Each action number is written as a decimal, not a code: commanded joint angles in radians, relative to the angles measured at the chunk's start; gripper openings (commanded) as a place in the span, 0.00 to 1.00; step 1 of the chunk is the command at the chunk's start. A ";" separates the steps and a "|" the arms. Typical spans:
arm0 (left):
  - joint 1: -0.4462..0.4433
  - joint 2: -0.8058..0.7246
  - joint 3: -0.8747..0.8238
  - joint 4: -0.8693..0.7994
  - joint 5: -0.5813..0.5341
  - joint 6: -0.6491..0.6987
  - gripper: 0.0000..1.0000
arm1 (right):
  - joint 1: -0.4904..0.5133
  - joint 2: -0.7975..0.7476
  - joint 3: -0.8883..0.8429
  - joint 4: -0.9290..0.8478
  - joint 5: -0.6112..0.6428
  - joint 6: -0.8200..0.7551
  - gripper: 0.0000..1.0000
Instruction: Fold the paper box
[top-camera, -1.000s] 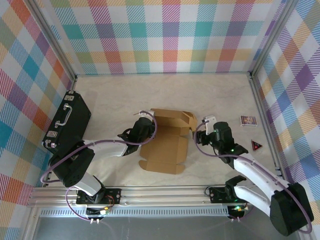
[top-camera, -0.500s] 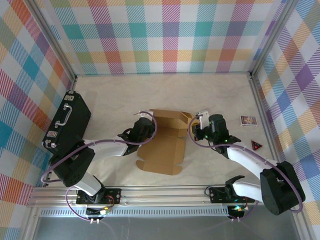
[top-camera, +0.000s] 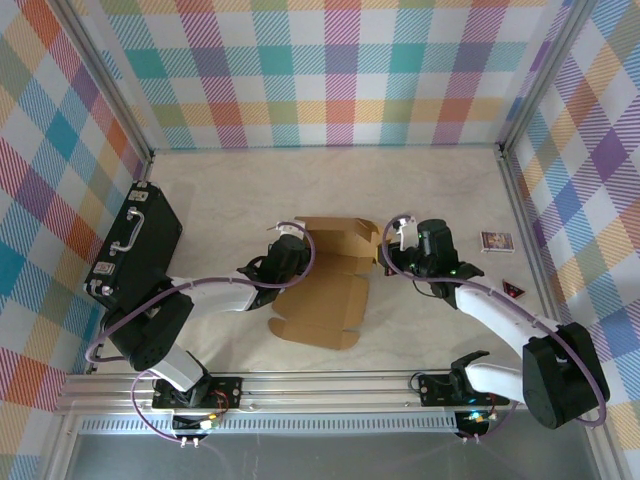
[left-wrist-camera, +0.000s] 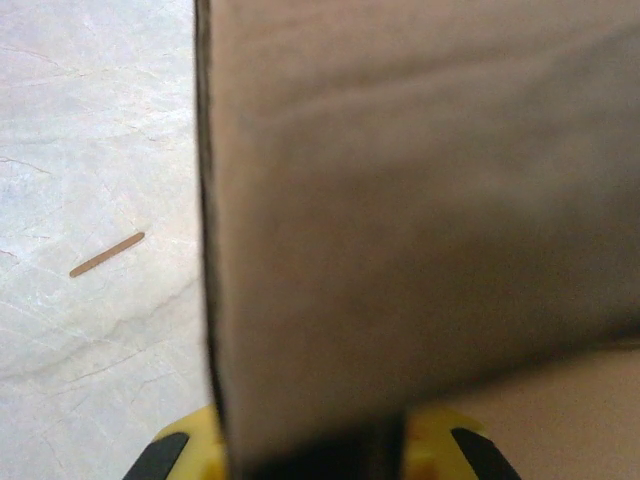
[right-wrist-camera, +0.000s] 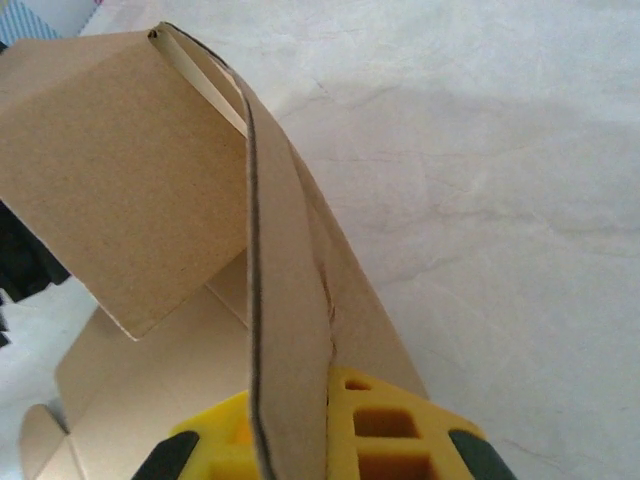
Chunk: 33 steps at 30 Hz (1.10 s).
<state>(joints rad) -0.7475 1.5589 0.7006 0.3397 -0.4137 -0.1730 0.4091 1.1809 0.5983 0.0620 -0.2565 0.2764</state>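
Listing contents of the work area, task item first.

1. Paper box (top-camera: 325, 290): plain brown corrugated die-cut sheet, centre of the top view, lying on the pale marbled table (top-camera: 440, 190). The far portion is raised into low walls. The near portion lies flat, with small tabs toward the lower centre of the frame.

2. Left gripper (top-camera: 292, 262): at the box's left edge in the top view. Jaws are closed down on a cardboard flap, which stands upright between the yellow finger pads (left-wrist-camera: 180, 450) in the left wrist view.

3. Right gripper (top-camera: 396, 246): at the box's upper right corner in the top view. Jaws are pinched tight on an upright side panel. In the right wrist view this panel rises from between the yellow fingers, and a folded end flap bends off toward the upper left.

4. Black hard case (top-camera: 135, 250): has a handle, sits at the left of the frame, well apart from the box.

5. Small printed packet (top-camera: 497, 241): right of the frame, near the right arm.

6. Red triangular piece (top-camera: 513, 290): just below the packet.

7. Thin brown sliver (left-wrist-camera: 106, 254): loose on the table, left of the wrist view.

Condition of task, as judged: partly done. 2 side flaps are gripped and lifted, and the far walls are roughly up. Squaring the walls, tucking the tabs and folding over the flat near panel appear outstanding, as no closed box shape exists yet.
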 joint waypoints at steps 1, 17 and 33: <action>-0.014 0.010 0.032 -0.005 0.053 -0.017 0.00 | 0.015 0.020 0.048 0.102 -0.159 0.123 0.01; -0.021 -0.014 0.036 -0.058 -0.010 -0.037 0.00 | 0.023 0.005 0.013 -0.054 -0.022 -0.174 0.23; -0.021 -0.014 0.039 -0.061 -0.009 -0.013 0.00 | 0.017 -0.083 0.091 -0.069 0.156 -0.164 0.71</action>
<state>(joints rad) -0.7570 1.5608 0.7113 0.2825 -0.4355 -0.1940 0.4252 1.0512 0.6273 -0.0013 -0.1642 0.1246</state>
